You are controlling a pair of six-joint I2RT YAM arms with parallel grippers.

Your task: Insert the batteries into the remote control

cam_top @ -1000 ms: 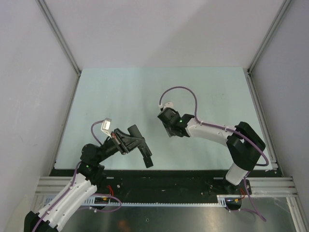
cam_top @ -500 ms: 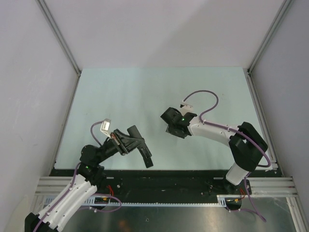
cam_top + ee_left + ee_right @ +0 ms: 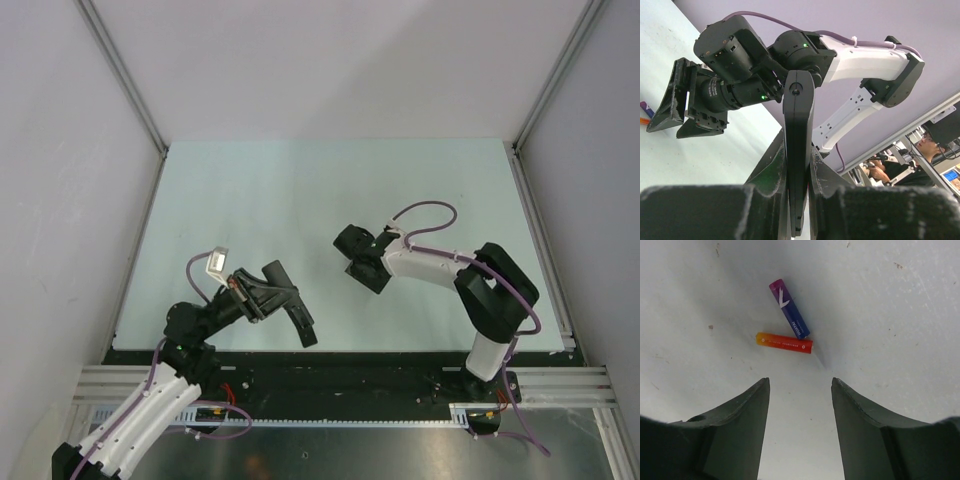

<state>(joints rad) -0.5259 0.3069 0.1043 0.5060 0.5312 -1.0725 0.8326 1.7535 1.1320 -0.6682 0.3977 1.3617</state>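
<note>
At left, the left fingers [image 3: 768,169] are clamped on the slim black bar-shaped remote control [image 3: 798,130], held clear of the pale green tabletop [image 3: 300,190] near its front edge. At right, the right fingers [image 3: 860,415] stand parted and empty, aimed down at two small batteries just ahead of the gap. The red-orange cylinder [image 3: 784,342] lies crosswise to the fingers; the blue-purple cylinder [image 3: 789,308] slants away beyond it, ends meeting. The left arm is the nearer. Plain white panels enclose the cell.
</note>
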